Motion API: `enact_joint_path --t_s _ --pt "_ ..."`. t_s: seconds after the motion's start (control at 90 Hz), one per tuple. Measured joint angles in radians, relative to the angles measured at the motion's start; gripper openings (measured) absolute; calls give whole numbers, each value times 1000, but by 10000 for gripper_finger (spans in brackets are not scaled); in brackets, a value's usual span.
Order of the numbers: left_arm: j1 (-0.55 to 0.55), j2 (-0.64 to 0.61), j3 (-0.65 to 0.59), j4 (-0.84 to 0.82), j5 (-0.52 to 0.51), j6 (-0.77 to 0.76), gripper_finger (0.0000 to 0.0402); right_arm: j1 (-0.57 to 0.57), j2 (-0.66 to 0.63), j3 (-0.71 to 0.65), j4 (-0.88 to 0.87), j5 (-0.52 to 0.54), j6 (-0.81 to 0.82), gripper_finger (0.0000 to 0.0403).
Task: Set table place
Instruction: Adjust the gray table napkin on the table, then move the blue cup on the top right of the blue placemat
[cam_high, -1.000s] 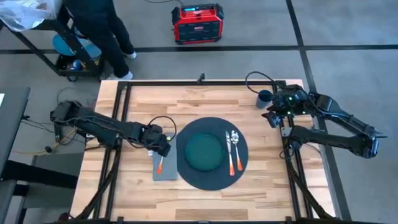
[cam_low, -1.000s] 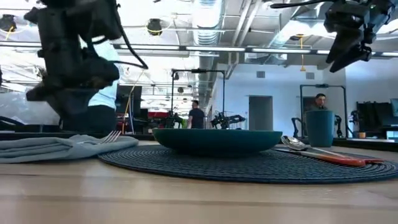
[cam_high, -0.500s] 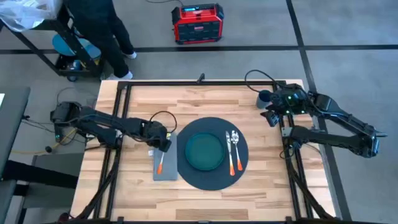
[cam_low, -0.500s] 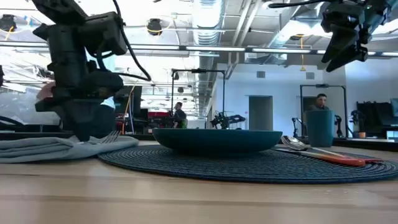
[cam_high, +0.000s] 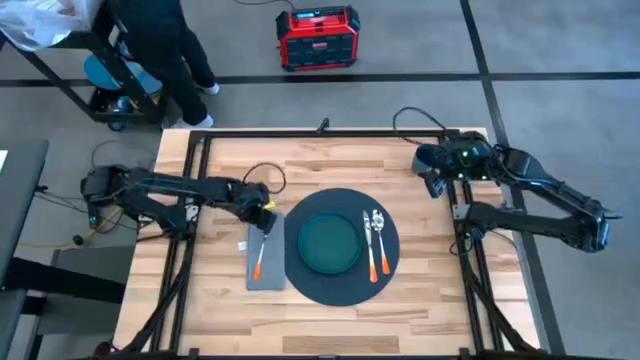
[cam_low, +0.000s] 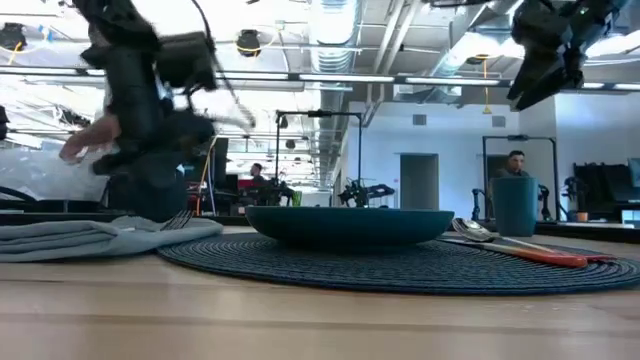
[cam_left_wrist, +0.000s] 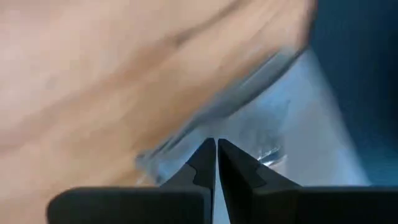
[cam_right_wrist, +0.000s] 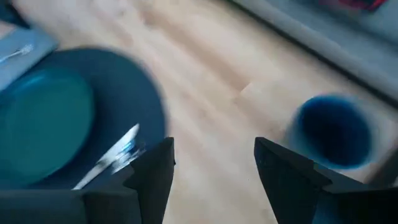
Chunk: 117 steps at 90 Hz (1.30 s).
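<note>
My left gripper (cam_high: 263, 214) above far end of grey napkin (cam_high: 263, 262), fingers (cam_left_wrist: 205, 163) clenched together, gripping nothing. My right gripper (cam_high: 433, 172) up by table's (cam_high: 330, 160) far right corner near blue cup (cam_right_wrist: 334, 130), fingers (cam_right_wrist: 152, 171) spread wide, empty. Placemat (cam_high: 340, 286) mid-table; green plate (cam_high: 327, 243) on it, knife and spoon (cam_high: 377, 225) beside plate. Fork (cam_high: 258, 258) on napkin.

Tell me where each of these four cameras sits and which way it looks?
High: overhead, looking straight down on table, both arms.
Low: at tabletop height, looking across placemat; arms hang from above.
Left wrist: past shut left pincer at napkin.
Right wrist: past open right pincer at cup.
Shared: green plate shows in high, low, right wrist.
</note>
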Motion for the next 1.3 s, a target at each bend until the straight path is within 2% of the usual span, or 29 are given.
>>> enact_joint_path --t_s 0.067,0.222,0.322,0.444,0.656,0.8,0.933,1.178,1.244,1.3 --pt "14 -20 56 1 -23 46 0 -45 36 43 -44 -7 -38 209" --pt "19 -52 201 82 -71 147 0 -162 197 92 -195 -130 -179 217" --pt "-10 -54 276 165 -77 191 8 -208 310 106 -234 -133 -265 233" --pt "-59 -54 325 256 -77 221 42 -256 402 137 -208 -97 -327 252" --pt "-126 -40 334 388 -84 170 121 -318 514 179 -172 -95 -378 261" --pt "-158 -13 335 501 -80 158 159 -321 585 176 -165 -91 -382 261" --pt "-178 15 336 590 -81 158 168 -320 647 176 -161 -43 -378 261" --pt "-210 32 334 595 -80 150 169 -334 730 123 -100 -46 -391 256" --pt "-213 32 334 592 -80 148 169 -334 746 100 -75 -46 -391 234" --pt "-213 32 334 593 -80 148 169 -329 761 80 -63 -47 -392 191"
